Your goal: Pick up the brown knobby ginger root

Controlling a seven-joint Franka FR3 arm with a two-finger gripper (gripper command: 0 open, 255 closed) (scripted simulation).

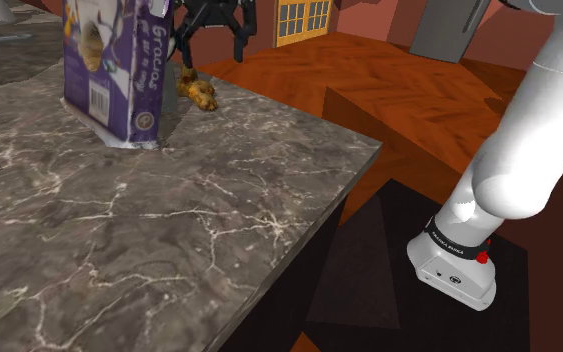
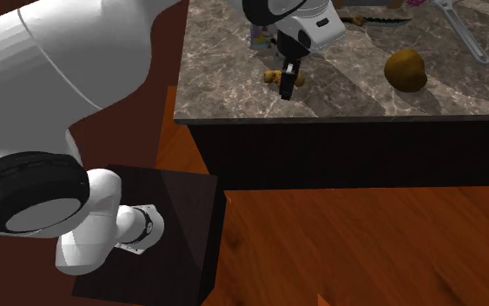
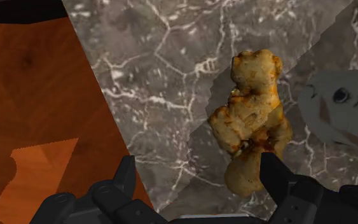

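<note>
The marble surface (image 1: 219, 200) takes up most of the room here, dark grey with white veins, its edge dropping to a reddish wood floor (image 1: 369, 80). The white arm (image 1: 529, 130) rises from its dark stand (image 2: 173, 226) beside the surface and arches well over it, wrist bent so the hand points down. A purple box (image 1: 114, 70) stands upright near the far edge. Just beside it hangs the black claw (image 1: 211, 58), fingers spread apart and clasping nothing. The ginger root (image 1: 199, 93) lies on the surface right below it – a knobby yellow-brown piece, sitting nearer one finger (image 3: 273, 172) than the other. Further along rests a round brown lump (image 2: 405, 69).
</note>
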